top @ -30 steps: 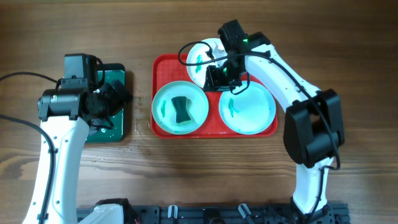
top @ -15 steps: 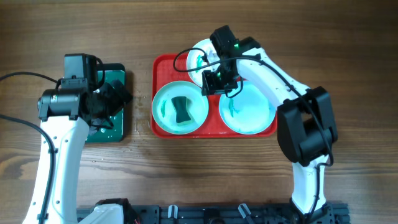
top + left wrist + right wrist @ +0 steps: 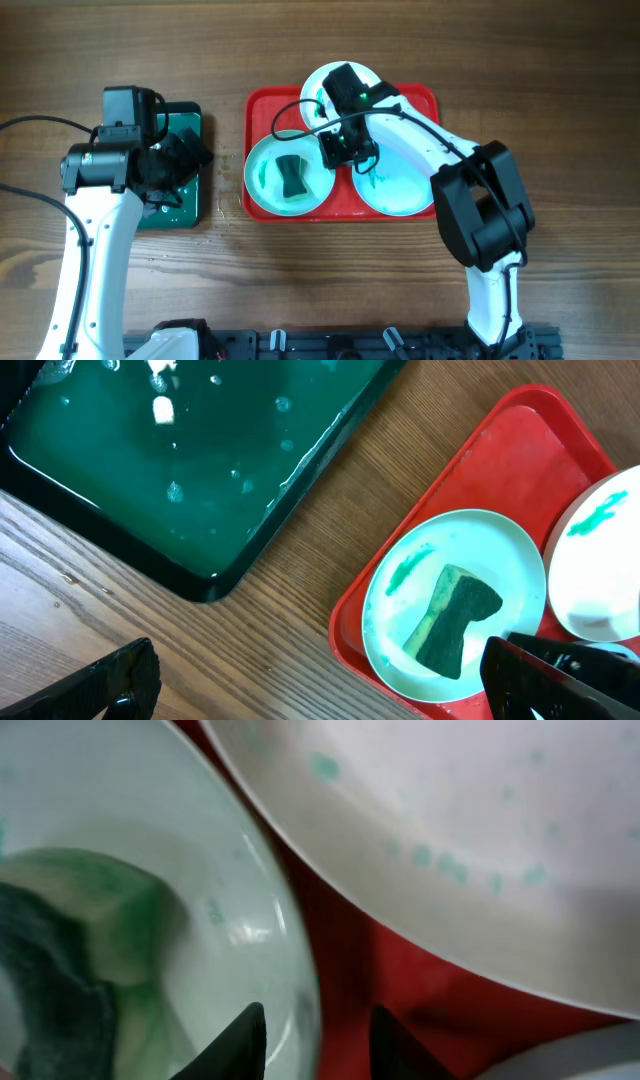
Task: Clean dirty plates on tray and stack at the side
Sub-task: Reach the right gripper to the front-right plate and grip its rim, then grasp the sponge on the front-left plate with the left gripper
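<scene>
Large red rectangular plastic tray (image 3: pixel 262 105) lies on the wooden desk (image 3: pixel 300 260), all three smeared plates (image 3: pixel 400 180) on it, none stacked. The near-left pale aqua round plate (image 3: pixel 262 185) carries a green sponge (image 3: pixel 291 176), presumably for wiping. Right fingers (image 3: pixel 248 1035), spread, straddle that plate's right rim, likely to grip; left fingers (image 3: pixel 120 678) spread, idle.

The gripper (image 3: pixel 315 1050) straddles the rim of the aqua plate (image 3: pixel 230 890) holding a sponge (image 3: pixel 60 990), white plate (image 3: pixel 450 840) beside, red tray (image 3: pixel 370 960) beneath.

Three round shallow plates (image 3: pixel 405 185) lie in the large red rectangular plastic tray (image 3: pixel 258 100), right of the small dark green tray (image 3: pixel 190 198).
</scene>
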Action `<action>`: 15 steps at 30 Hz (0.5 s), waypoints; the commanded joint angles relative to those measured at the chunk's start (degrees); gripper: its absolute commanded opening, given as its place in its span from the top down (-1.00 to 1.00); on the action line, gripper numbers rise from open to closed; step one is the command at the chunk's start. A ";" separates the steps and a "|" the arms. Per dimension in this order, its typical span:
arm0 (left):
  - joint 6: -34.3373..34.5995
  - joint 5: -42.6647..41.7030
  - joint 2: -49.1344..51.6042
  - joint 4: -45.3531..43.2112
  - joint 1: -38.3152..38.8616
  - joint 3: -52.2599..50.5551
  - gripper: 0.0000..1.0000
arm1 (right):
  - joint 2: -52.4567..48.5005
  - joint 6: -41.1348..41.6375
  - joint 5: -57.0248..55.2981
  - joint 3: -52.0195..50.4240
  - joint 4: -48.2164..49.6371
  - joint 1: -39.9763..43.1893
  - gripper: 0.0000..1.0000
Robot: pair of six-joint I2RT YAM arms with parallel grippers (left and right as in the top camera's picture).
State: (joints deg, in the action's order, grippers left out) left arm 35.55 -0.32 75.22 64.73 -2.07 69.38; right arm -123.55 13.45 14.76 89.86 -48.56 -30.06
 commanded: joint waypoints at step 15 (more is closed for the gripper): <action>1.01 -0.13 0.33 -3.63 -0.31 -0.17 -1.00 | -1.20 3.19 -1.29 -1.11 0.35 -0.42 0.25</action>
State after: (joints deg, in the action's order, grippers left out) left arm 35.68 -0.32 75.22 61.25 -2.07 69.36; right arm -123.55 16.43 14.28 89.27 -48.18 -30.13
